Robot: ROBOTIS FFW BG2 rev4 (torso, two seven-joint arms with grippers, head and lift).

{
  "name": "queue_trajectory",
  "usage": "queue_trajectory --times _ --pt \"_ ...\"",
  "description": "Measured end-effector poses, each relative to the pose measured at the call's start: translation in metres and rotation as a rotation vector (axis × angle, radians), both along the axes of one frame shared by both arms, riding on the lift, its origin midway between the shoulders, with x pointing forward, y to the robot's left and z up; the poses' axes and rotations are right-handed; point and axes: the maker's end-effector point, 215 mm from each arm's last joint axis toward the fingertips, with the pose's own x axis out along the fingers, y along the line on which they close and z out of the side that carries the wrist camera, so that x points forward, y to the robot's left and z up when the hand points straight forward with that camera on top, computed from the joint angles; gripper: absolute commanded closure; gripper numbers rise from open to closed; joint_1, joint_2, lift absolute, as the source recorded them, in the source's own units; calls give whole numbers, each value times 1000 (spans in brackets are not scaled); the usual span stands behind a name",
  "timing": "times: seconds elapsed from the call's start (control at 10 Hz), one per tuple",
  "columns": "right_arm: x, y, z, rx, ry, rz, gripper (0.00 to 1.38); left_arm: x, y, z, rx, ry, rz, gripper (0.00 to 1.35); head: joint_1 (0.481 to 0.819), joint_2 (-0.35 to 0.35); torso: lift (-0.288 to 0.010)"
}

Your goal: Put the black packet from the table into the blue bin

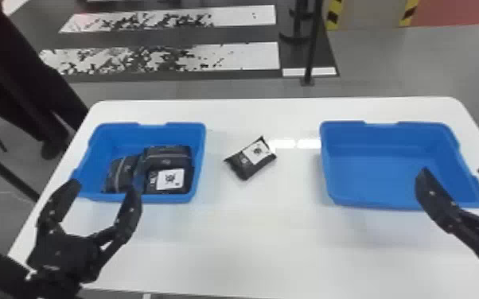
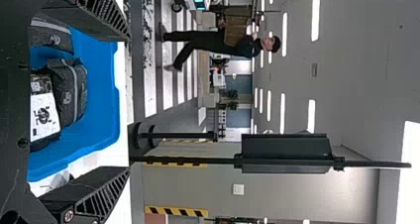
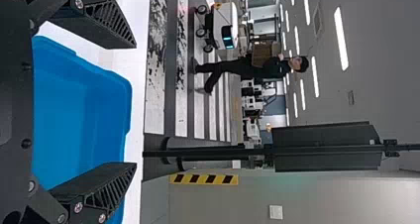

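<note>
I have the white worktop (image 1: 250, 238) in front of me, everything on it laid out around the packet (image 1: 250, 158). The left bin (image 1: 175, 197) sits left of the packet and the right bin (image 1: 370, 203) right of it, likely so either arm can serve one. My left tool (image 1: 102, 189) is left of the packet and nearer me, my right tool (image 1: 456, 171) well to its right; both are spread wide, gripping nothing, presumably ready for a pick. Dark pouches (image 1: 168, 157) lie left of the packet, in the left bin, which hints at the sorting place. The packet itself lies label up, askew, between the bins, probably for easy reach.
</note>
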Motion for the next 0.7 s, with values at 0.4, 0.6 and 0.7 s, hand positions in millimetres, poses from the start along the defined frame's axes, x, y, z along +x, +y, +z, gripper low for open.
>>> queue_trajectory --times 0.4,0.6,0.7 --pt "0 0 -1 2 2 0 173 0 -2 -1 -7 1 -2 94 695 84 -110" --pt "-1 0 -1 2 2 0 173 0 -3 -2 -6 3 -4 90 695 83 -110" --pt "-1 0 -1 1 2 1 173 5 -7 -6 7 12 -12 90 695 79 -110"
